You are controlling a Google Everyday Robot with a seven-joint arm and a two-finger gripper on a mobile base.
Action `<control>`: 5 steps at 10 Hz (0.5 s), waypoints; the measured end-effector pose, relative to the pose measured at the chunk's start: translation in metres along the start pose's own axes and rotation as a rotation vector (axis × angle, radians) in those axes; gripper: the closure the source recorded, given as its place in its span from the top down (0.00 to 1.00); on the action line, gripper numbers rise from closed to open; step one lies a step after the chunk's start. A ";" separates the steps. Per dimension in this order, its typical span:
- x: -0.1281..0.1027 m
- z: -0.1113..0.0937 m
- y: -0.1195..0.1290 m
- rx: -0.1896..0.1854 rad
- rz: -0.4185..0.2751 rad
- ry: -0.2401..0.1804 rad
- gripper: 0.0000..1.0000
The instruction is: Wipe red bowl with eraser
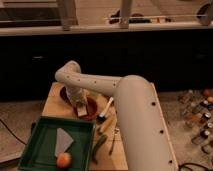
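Note:
The red bowl [89, 108] sits on the wooden table [52, 106], just beyond the green tray. The eraser [81, 111], a small pale block, lies inside the bowl at its left side. My gripper [78, 101] points down from the bent arm and sits directly over the eraser, with its tip at the block. The wrist hides the bowl's back left part.
A dark round dish [64, 95] sits behind the bowl on the left. The green tray [35, 145] holds a flat grey trapezoid piece [63, 140] and an orange fruit [63, 160]. A pale-handled utensil [105, 111] and a green vegetable [99, 145] lie right of the bowl. Several bottles [201, 117] stand at the far right.

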 end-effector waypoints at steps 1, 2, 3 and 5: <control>-0.003 0.000 0.006 0.002 0.007 0.002 0.00; -0.007 0.001 0.018 -0.003 0.021 0.001 0.00; -0.012 0.000 0.033 -0.003 0.046 0.002 0.00; -0.014 -0.002 0.052 -0.006 0.094 0.007 0.00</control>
